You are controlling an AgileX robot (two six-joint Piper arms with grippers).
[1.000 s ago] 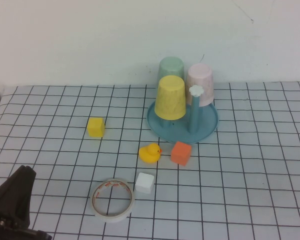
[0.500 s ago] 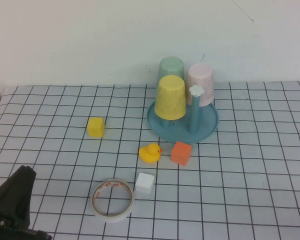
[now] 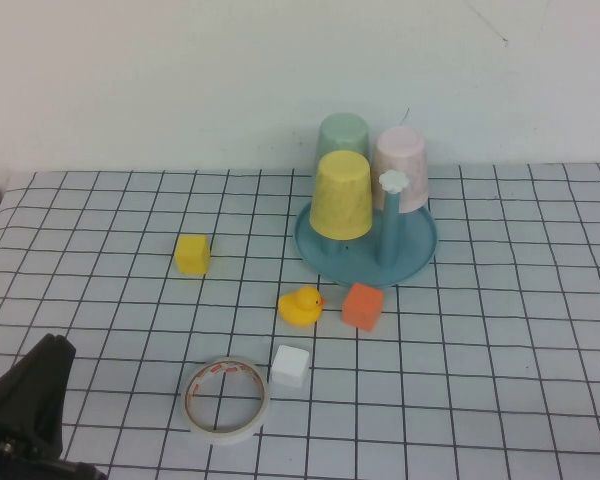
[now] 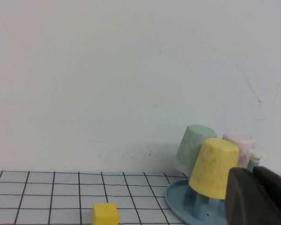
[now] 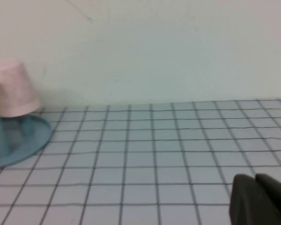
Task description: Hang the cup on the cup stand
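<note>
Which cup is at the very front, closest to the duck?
The yellow cup, upside down on the cup stand; the green cup and pink cup sit behind it.

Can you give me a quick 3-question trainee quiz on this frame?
1. True or false: the yellow cup sits upside down on the cup stand.
2. Which object lies nearest the rubber duck? A) tape roll B) orange block C) yellow block
3. Where are the left gripper and right gripper?

Key
1. True; it is inverted over a peg, beside the green cup and pink cup.
2. B.
3. Left gripper is at the near left corner of the table, away from the stand; right gripper shows only in its wrist view, high over the table to the stand's right.
</note>
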